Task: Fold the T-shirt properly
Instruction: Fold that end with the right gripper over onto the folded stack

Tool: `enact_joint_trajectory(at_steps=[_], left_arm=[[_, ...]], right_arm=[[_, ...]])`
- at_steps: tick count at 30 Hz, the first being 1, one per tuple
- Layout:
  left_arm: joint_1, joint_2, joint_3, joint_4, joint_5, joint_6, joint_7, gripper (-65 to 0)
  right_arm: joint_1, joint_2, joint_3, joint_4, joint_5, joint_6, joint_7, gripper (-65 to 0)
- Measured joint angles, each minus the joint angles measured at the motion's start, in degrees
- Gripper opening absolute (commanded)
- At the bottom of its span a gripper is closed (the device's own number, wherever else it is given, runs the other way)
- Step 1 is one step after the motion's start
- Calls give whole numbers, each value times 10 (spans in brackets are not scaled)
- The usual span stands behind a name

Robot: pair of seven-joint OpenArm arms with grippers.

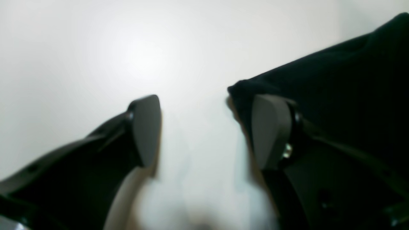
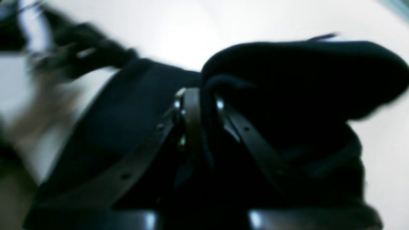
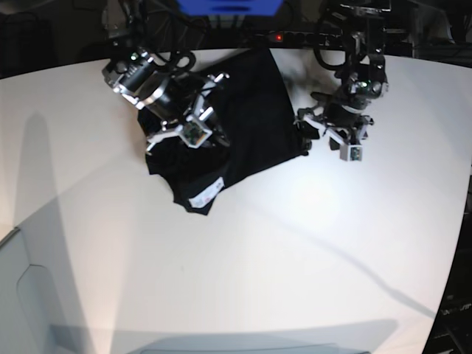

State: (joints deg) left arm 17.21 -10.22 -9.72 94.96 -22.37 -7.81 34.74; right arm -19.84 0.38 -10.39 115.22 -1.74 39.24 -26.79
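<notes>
The soft, limp T-shirt [image 3: 243,118] seems best taken at its edges: the right hand [image 2: 204,105] is clamped on a fold, the left hand [image 1: 204,131] is apart beside its corner.

White curved table [image 3: 243,265], dark room behind.
Bright glare patch mid-table, long soft shadows crossing its left side and lower right. Far edge backed by black clutter, a blue box [image 3: 228,6] and a small red light [image 3: 278,37].

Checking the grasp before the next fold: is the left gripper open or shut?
Open. The left gripper has its fingers spread with bare white table between them; one finger sits at the T-shirt edge.
</notes>
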Motion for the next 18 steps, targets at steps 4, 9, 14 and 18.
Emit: enact_joint_trajectory(at_steps=[4,9,14,18], left_arm=[[-1,7,-2,-2,2,0,-4,-219],[-1,6,-2,-2,1,0,-5,-219],[5,2,-4,3,0,0,-4,-219],[15,-1,-6,22,2,1,2,-219]], right_arm=[[1,20,-71,0,1,0,5,-650],[3,21,-114,-6,4,0,5,-650],[35,6,-130,-41,3,0,5,-650],[49,10,-146,-75,-1,0,-2,-650]])
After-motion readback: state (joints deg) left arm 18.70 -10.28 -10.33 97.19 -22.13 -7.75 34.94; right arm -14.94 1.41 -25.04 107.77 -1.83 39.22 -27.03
